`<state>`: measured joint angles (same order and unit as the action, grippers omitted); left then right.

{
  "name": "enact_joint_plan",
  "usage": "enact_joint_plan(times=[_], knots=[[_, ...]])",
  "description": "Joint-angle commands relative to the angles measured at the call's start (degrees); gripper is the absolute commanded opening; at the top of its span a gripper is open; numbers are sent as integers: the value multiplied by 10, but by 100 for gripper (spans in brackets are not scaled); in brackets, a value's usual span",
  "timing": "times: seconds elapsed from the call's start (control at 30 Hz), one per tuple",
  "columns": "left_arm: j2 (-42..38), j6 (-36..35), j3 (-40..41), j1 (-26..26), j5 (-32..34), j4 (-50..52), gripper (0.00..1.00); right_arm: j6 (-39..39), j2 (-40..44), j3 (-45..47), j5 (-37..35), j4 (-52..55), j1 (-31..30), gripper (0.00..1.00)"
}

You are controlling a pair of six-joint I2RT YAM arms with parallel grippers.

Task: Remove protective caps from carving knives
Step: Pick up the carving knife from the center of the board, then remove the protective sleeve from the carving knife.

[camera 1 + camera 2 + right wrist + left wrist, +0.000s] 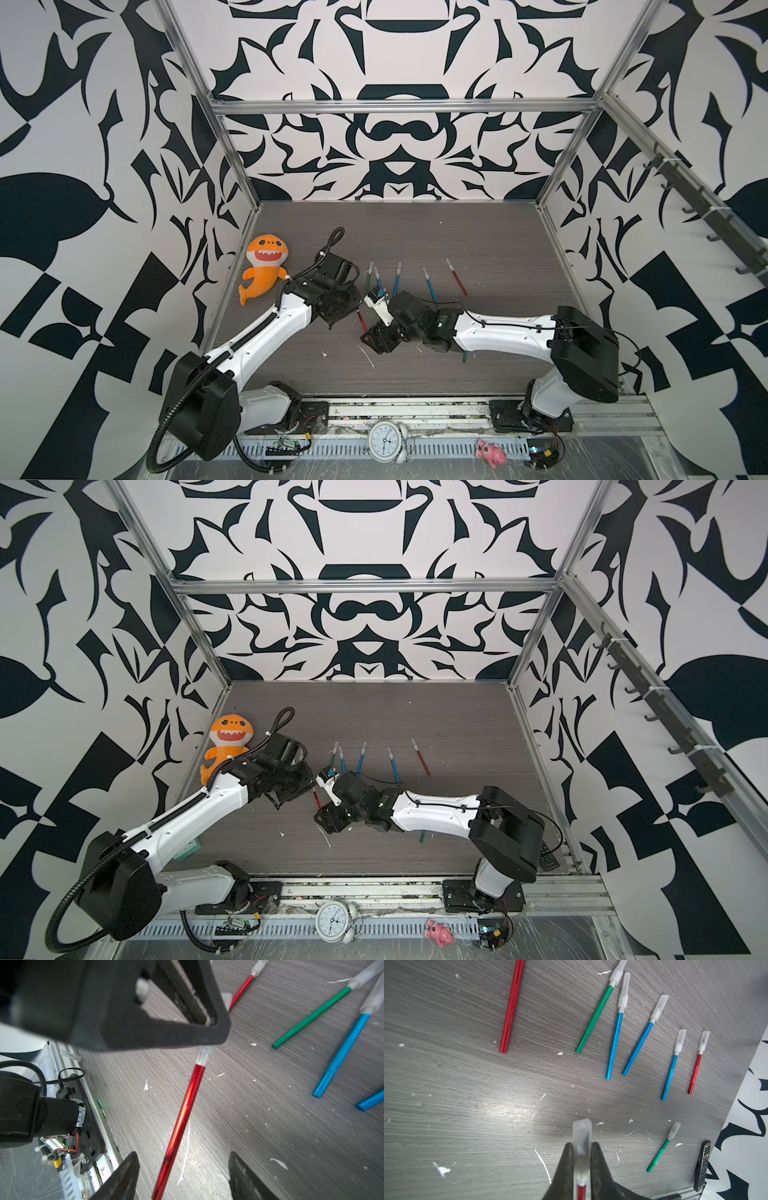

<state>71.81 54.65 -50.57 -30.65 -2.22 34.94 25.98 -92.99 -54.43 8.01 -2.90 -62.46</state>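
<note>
Left gripper [581, 1148] clamped on protective cap [582, 1132] of red knife [184, 1109]; right gripper [182, 1157] jaws apart, straddling handle.

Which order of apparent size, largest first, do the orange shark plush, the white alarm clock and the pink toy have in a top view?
1. orange shark plush
2. white alarm clock
3. pink toy
Clock and toy seem nearer the camera, so real sizes may differ.
</note>
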Motion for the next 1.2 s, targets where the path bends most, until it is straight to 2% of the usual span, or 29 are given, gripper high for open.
enact_joint_plan(times=[0.0, 0.3, 0.4, 0.67, 0.9, 0.97, 1.17], knots=[[-3, 14, -13, -7, 12, 10, 0, 16, 5, -24, 9, -31, 4, 64], [-1, 22, -2, -27, 16, 4, 0, 48, -19, -26, 44, -61, 35, 49], [-4, 25, 3, -27, 17, 1, 0, 49, -24, -28, 45, -64, 36, 41], [-6, 31, 5, -34, 15, -2, 0, 54, -40, -40, 50, -66, 37, 35], [-11, 31, 10, -34, 26, -2, 0, 60, -42, -41, 34, -48, 38, 13], [-9, 32, 9, -34, 30, -3, 0, 66, -47, -41, 33, -43, 38, 0], [-4, 26, -3, -34, 71, 0, 0, 91, -56, -38, 28, -33, 37, 0]])
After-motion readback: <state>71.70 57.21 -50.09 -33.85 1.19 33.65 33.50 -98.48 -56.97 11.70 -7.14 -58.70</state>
